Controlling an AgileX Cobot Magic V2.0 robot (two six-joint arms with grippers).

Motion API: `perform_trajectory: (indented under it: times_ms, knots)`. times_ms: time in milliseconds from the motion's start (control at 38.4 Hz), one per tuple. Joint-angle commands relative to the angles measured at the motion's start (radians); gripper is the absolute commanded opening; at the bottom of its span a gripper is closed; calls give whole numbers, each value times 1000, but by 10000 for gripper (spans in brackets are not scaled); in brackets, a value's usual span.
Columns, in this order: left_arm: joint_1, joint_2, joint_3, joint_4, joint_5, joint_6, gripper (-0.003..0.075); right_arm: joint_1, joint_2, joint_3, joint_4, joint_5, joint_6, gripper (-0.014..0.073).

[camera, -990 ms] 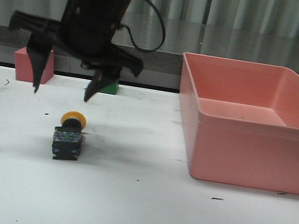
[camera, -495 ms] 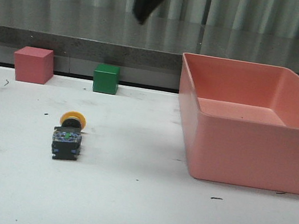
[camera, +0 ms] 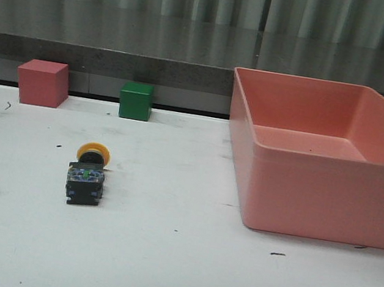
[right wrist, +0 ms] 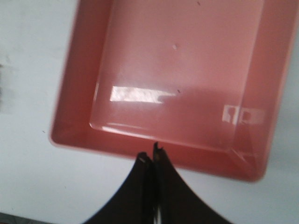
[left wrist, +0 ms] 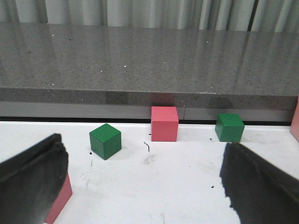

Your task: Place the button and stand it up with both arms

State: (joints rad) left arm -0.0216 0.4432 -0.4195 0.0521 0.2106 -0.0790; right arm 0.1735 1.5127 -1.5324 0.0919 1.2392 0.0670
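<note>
Small yellow-capped push-button with dark blocky base (camera: 87, 174): lying on its side, white table (camera: 157, 256), near left. Left gripper (left wrist: 145, 186): fingers wide apart, empty. Right gripper (right wrist: 152, 158): fingers together, above pink plastic bin (right wrist: 70, 93).

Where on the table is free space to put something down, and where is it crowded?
Free: the white table in front of the button, and the strip between the button and the pink bin. The bin's floor is bare too. Crowded: the back edge with the pink cube and green cube.
</note>
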Motion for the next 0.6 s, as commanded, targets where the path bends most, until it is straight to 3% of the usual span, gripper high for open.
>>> perform_trajectory:
  times_ms: [0, 287, 573]
  knots:
    - [2, 11, -37, -1, -78, -9, 638, -35, -159, 148, 4, -91, -13, -62]
    - [2, 11, -37, -1, -81, -9, 638, -32, -534, 661, -65, -435, -13, -69]
    - [2, 11, -37, -1, -81, -9, 638, -32, -904, 989, -92, -709, -13, -68]
